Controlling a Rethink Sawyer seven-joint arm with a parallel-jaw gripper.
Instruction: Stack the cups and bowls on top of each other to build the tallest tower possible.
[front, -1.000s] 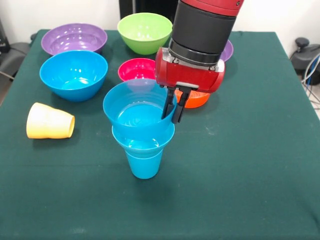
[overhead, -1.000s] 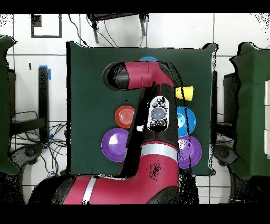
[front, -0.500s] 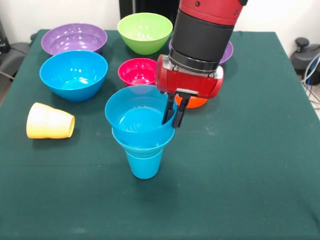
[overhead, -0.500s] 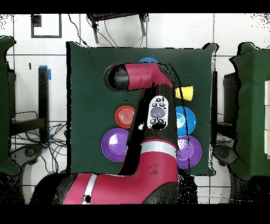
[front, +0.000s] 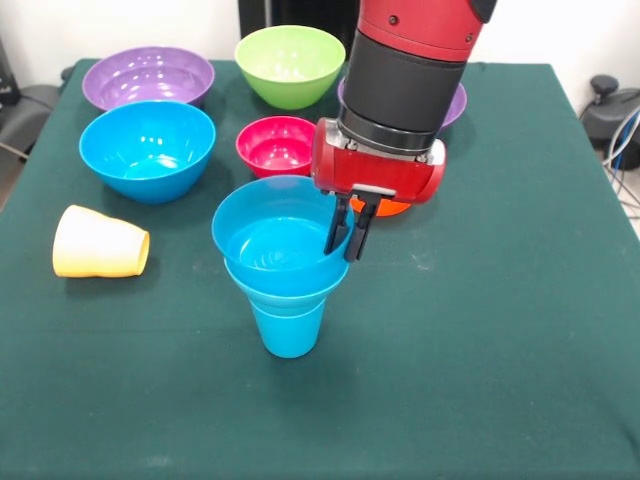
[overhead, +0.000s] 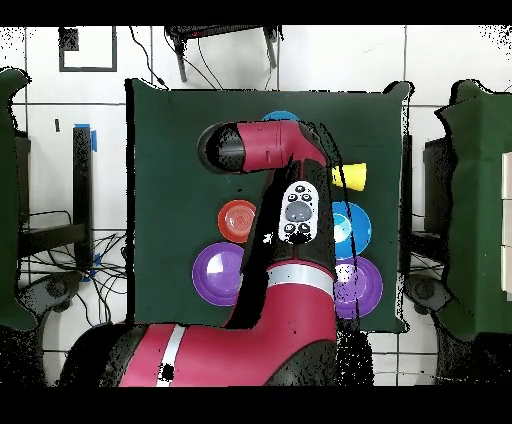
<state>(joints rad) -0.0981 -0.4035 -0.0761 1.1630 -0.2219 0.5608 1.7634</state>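
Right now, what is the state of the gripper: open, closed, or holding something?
Gripper: closed on the rim of the upper glossy blue plastic bowl, which sits nested on the tower.

Two cups: one blue (front: 287, 325), one yellow (front: 98, 243). Eight bowls: three blue (front: 147, 148), two purple (front: 148, 77), one green (front: 289, 64), one pink-red (front: 274, 143), one orange (front: 385, 207).

A dark green cloth-covered table (front: 520, 300) stands on a white tiled floor (overhead: 110, 60), with loose black cables (overhead: 95, 270) trailing beside it, a strip of blue tape (overhead: 96, 137) on the tiles, and dark green shapes (overhead: 478, 200) flanking both sides.
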